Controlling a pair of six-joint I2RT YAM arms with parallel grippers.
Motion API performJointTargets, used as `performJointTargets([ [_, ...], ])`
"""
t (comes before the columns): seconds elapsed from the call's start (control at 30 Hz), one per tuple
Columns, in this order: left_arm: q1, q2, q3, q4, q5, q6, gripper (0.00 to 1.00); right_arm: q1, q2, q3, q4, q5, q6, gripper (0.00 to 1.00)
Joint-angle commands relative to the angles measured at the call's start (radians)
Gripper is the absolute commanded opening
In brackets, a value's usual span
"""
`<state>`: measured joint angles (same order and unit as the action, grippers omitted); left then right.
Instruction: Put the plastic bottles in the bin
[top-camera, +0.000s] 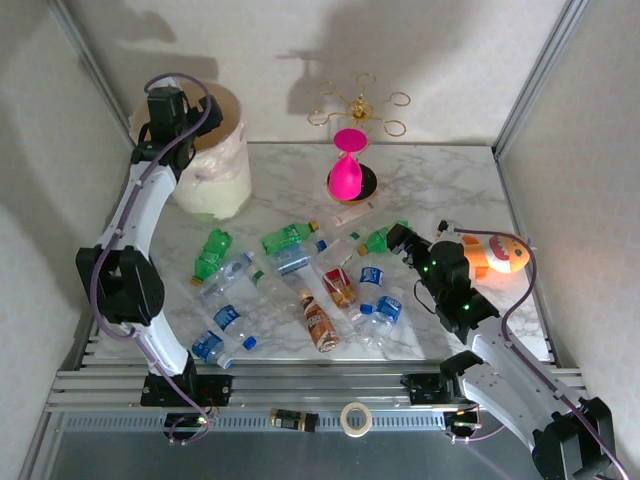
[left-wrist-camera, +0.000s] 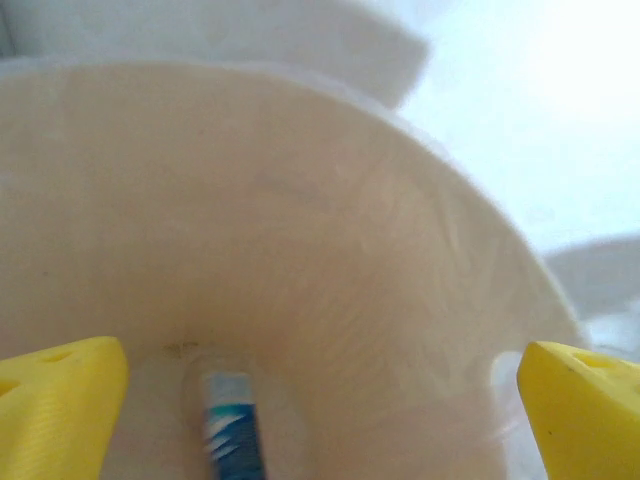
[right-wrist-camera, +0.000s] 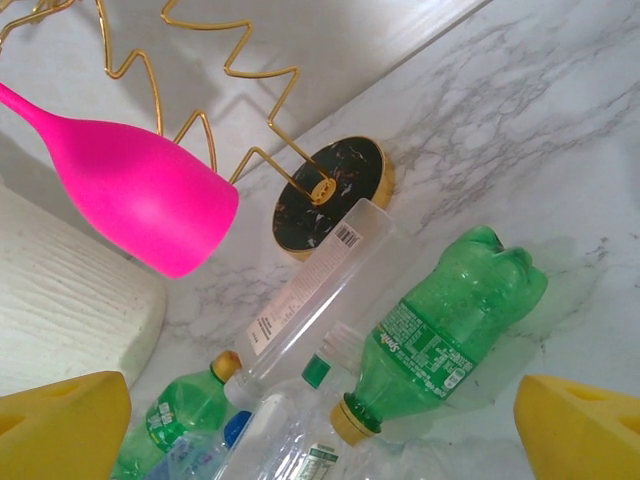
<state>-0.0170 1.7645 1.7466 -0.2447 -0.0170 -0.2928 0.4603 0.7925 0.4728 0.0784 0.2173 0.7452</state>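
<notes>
My left gripper (top-camera: 162, 148) hangs over the cream bin (top-camera: 215, 185), fingers spread wide and nothing between them. In the left wrist view the left gripper (left-wrist-camera: 320, 415) looks down into the bin (left-wrist-camera: 300, 200), where a blurred clear bottle with a blue label (left-wrist-camera: 235, 430) lies below the jaws. Several plastic bottles lie across the marble table: green ones (top-camera: 212, 250), blue-capped clear ones (top-camera: 222, 338), a brown one (top-camera: 318, 322) and a red-labelled one (top-camera: 338, 285). The right gripper (top-camera: 400, 240) is open above a green bottle (right-wrist-camera: 450, 335), apart from it.
A pink goblet-shaped object (top-camera: 347, 170) hangs behind the bottles on a gold wire stand (top-camera: 358, 105) with a black base. An orange plush toy (top-camera: 495, 255) lies at the right. A clear cylindrical container (right-wrist-camera: 320, 290) rests by the green bottle. A tape roll (top-camera: 354, 418) sits on the front rail.
</notes>
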Motion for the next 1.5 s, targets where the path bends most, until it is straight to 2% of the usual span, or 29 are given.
performJointTargets([
  [0.0,-0.008,-0.116,-0.015,0.026,0.052,-0.027,1.00,-0.008,-0.012,-0.011,0.009,0.032,0.008,0.99],
  [0.2,-0.093,-0.324,-0.261,0.162,0.108,-0.065,1.00,-0.015,0.034,-0.007,-0.003,0.049,0.027,0.99],
  [0.37,-0.201,-0.539,-0.590,0.332,0.143,-0.108,1.00,-0.029,0.110,0.009,-0.012,0.074,0.068,0.99],
  [0.5,-0.267,-0.677,-0.832,0.481,0.150,-0.205,1.00,-0.050,0.190,0.030,-0.005,0.068,0.102,0.99],
  [0.63,-0.323,-0.753,-1.000,0.595,0.152,-0.287,1.00,-0.081,0.291,0.068,-0.009,0.044,0.143,0.99],
  [0.8,-0.398,-0.783,-1.157,0.706,0.096,-0.372,1.00,-0.118,0.426,0.141,-0.016,-0.014,0.153,0.99],
  [0.97,-0.501,-0.746,-1.287,0.836,0.033,-0.455,1.00,-0.130,0.529,0.209,-0.014,-0.045,0.152,0.99],
  [1.17,-0.606,-0.651,-1.297,0.860,-0.016,-0.450,1.00,-0.140,0.659,0.289,-0.031,-0.067,0.170,0.99],
  [1.47,-0.635,-0.633,-1.311,0.848,-0.057,-0.448,1.00,-0.142,0.850,0.384,-0.042,-0.146,0.224,0.94],
])
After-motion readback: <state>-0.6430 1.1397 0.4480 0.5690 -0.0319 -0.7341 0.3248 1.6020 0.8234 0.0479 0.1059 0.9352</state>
